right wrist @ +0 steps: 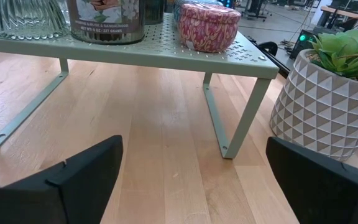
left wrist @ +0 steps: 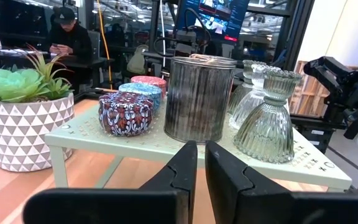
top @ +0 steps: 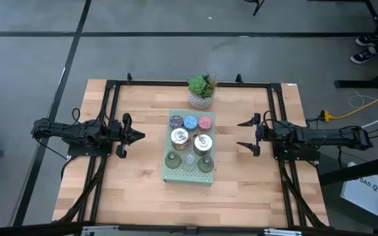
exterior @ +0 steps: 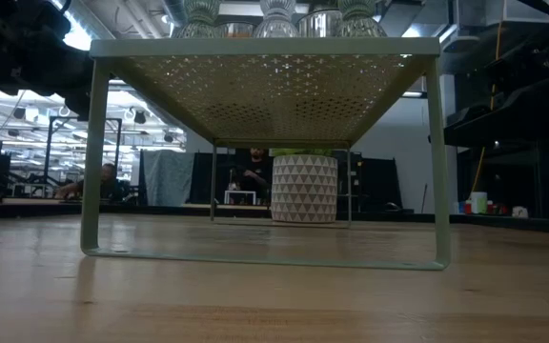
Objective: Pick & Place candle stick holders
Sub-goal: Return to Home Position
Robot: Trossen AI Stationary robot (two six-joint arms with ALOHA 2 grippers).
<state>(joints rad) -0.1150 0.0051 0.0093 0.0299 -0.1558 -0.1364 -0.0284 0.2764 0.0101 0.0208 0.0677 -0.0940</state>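
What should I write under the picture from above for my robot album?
Candle holders crowd the green shelf by a potted plant; left gripper shut, right gripper open, one each side.

A pale green shelf [exterior: 265, 90] stands on the table [exterior: 255, 295], glass holders [exterior: 276, 19] on top, a patterned white pot [exterior: 304, 189] behind it.

Shelf [left wrist: 86, 134]: pale sage green, top perforated with small cross/star cut-outs.
Purple tin [left wrist: 125, 114], left of centre in the left wrist view: dark purple-blue, red mosaic print.
Blue tin [left wrist: 140, 93] behind it: light blue.
Pink tin [right wrist: 209, 25], top centre of the right wrist view: pink, fine darker print.
Silver jar [left wrist: 199, 99]: grey metallic, vertical streaks.
Ribbed glass holder [left wrist: 268, 118]: pale olive-green tint.
Pot [left wrist: 27, 127]: white with grey triangles.
Succulent [left wrist: 17, 84]: mint green.
Table [right wrist: 166, 143]: light wood planks.
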